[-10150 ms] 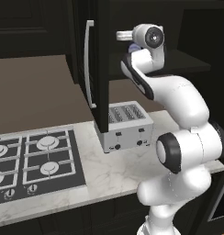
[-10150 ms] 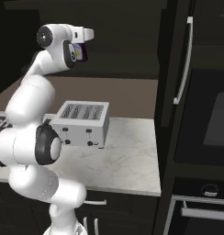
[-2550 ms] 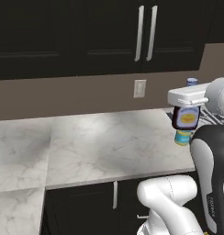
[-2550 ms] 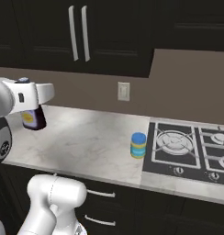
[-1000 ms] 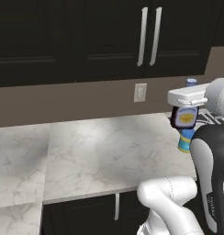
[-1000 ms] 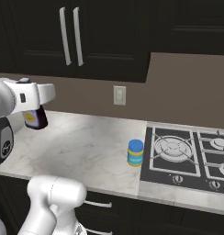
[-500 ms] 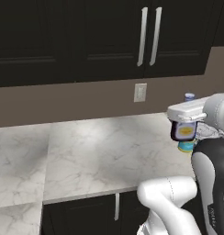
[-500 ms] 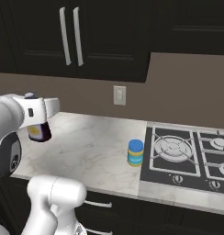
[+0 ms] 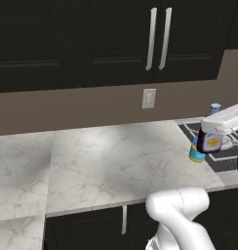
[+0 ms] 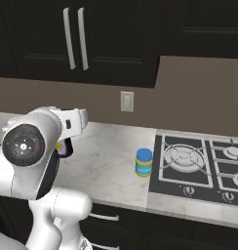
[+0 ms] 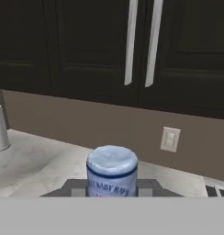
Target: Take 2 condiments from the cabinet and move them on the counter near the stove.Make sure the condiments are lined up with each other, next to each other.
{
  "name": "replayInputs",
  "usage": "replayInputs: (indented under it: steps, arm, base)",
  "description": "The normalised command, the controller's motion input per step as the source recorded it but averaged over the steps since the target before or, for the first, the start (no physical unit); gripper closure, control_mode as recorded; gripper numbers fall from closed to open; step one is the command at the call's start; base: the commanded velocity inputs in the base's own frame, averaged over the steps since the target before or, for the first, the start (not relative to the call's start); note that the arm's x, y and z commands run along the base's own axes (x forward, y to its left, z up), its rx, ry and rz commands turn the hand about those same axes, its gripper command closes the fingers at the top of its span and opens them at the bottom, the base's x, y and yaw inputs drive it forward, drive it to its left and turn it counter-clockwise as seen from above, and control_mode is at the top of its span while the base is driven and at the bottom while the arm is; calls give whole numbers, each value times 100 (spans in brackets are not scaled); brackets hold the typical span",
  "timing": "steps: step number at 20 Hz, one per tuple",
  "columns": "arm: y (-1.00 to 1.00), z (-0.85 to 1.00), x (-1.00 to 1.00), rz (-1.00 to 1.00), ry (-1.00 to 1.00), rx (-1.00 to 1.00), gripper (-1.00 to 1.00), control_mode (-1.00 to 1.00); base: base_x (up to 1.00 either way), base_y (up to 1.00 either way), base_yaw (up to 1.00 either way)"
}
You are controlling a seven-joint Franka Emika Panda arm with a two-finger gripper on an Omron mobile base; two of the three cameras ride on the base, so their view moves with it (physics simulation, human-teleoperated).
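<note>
Half a second on, the gripper (image 9: 211,138) has slid low over the worktop toward the stove, carrying the small dark bottle (image 9: 209,143) with it while the base views hold steady. Reading the left base view from its left side, the counter (image 9: 106,166) runs bare and marbled under the closed cabinet (image 9: 140,41), with a wall outlet (image 9: 148,98) above it; then comes the squat jar (image 9: 195,152), standing upright just short of the stove (image 10: 199,168); then the bottle, clamped between closed jaws and hanging in front of the jar, apparently above the surface. In the hand view its pale blue neck (image 11: 112,170) rises upright between the fingers. The risk lies in closing the wide gap between the two condiments: a descent drifting toward the jar could knock it onto the cooktop's edge. Letting go before the base touches could topple the bottle, and setting it too far forward would spoil the line.
</note>
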Motion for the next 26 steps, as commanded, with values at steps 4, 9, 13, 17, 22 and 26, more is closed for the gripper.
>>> replayInputs:
  steps: [4,9,13,17,22,26]
  arm:
    - [-46,-36,1,10,0,0,100,-100]
    - [-34,-41,6,1,-1,-1,100,-100]
    - [-37,-36,14,0,0,0,100,-100]
    - [-52,-36,13,0,-3,0,100,-100]
    - [-65,-29,14,0,-1,0,100,-100]
    - [-53,-20,20,0,0,0,100,-100]
  base:
    - [0,0,0]
    - [0,0,0]
    - [0,0,0]
    - [0,0,0]
    - [0,0,0]
    - [0,0,0]
